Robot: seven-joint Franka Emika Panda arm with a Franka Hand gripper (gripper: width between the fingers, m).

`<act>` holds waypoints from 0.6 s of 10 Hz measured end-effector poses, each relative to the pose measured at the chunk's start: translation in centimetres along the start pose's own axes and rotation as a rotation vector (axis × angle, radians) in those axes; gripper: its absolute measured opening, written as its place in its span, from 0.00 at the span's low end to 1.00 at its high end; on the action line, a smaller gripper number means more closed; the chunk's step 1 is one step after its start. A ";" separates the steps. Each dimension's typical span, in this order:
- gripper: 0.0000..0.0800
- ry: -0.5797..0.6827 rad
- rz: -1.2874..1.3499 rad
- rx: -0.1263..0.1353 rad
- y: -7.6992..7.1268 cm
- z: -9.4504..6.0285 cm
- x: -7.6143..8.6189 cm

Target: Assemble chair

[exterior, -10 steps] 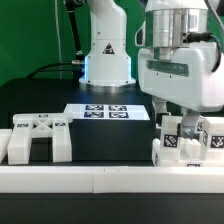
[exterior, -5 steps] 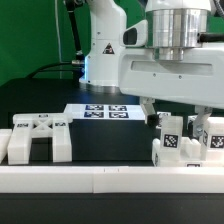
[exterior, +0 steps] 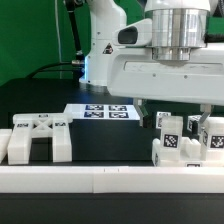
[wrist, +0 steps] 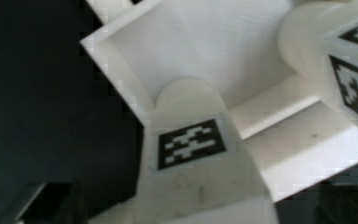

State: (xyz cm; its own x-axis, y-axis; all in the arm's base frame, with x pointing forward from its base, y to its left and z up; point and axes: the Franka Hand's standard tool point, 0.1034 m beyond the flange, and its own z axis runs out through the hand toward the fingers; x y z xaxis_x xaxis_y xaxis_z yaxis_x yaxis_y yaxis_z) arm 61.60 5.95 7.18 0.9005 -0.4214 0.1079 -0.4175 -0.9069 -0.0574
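The chair's white tagged parts lie in two groups along the white front rail. One cluster with upright tagged legs [exterior: 172, 136] stands at the exterior view's right. A bracket-like part [exterior: 36, 138] stands at the left. My gripper [exterior: 175, 114] hangs just above the right cluster, its broad side facing the camera. Its dark fingers [exterior: 143, 108] are spread wide apart, one on each side of a tagged leg, holding nothing. In the wrist view a round white leg with a tag [wrist: 190, 143] lies over a white slab [wrist: 176, 55]. Another tagged part [wrist: 350, 70] sits beside it.
The marker board [exterior: 103, 111] lies flat on the black table behind the parts. The robot base [exterior: 105, 55] stands at the back. A white rail [exterior: 100, 178] runs along the table's front edge. A green wall is at the far left.
My gripper has turned about its vertical axis over the right cluster, so its broad face now points at the camera. Its fingers now straddle the tagged leg. The parts have not moved.
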 end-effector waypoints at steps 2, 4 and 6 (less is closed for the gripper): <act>0.81 0.000 -0.087 -0.003 0.1 0.0 0.0; 0.81 0.001 -0.181 -0.007 0.5 0.0 0.2; 0.48 0.001 -0.178 -0.007 0.5 0.0 0.2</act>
State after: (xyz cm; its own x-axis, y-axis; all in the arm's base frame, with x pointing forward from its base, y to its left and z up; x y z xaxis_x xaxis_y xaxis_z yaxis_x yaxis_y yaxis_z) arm 61.62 5.45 7.17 0.9601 -0.2543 0.1165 -0.2525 -0.9671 -0.0307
